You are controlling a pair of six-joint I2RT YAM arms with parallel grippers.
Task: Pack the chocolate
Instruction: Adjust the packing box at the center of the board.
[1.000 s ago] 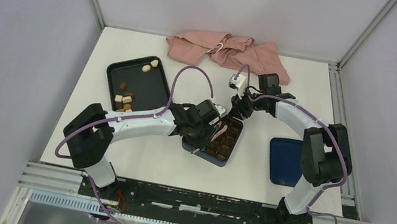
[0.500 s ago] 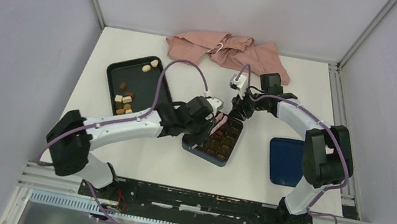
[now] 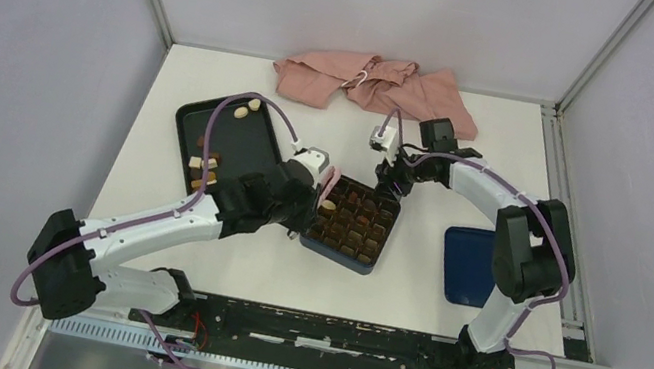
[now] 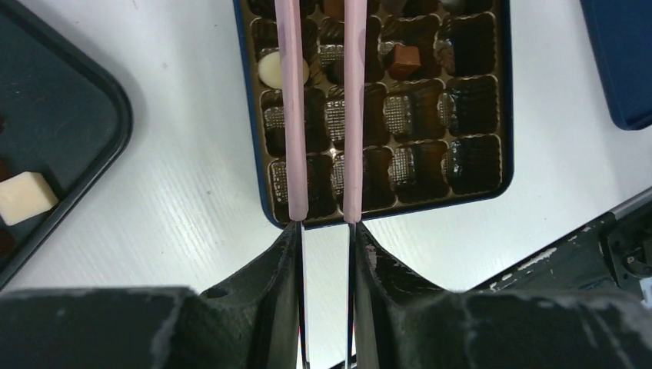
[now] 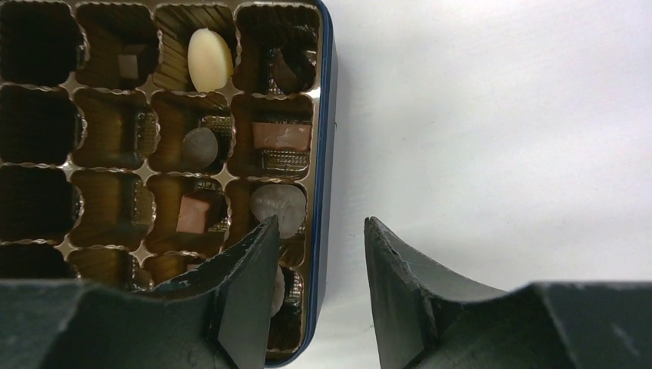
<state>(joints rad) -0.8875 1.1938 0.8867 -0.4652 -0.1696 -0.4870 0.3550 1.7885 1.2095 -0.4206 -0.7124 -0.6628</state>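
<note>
While it gapes, right tool straddles box.

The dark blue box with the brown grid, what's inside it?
A few chocolates sit in separate cells: a cream oval, brown squares, dark rounds. Many cells look empty. The right end effector covers the nearest cells.

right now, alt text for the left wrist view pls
The left gripper's pink-tipped tongs, slightly apart and empty, reach over a blue box of mostly empty brown cells holding a white chocolate and a brown one. A black tray sits left.
</note>
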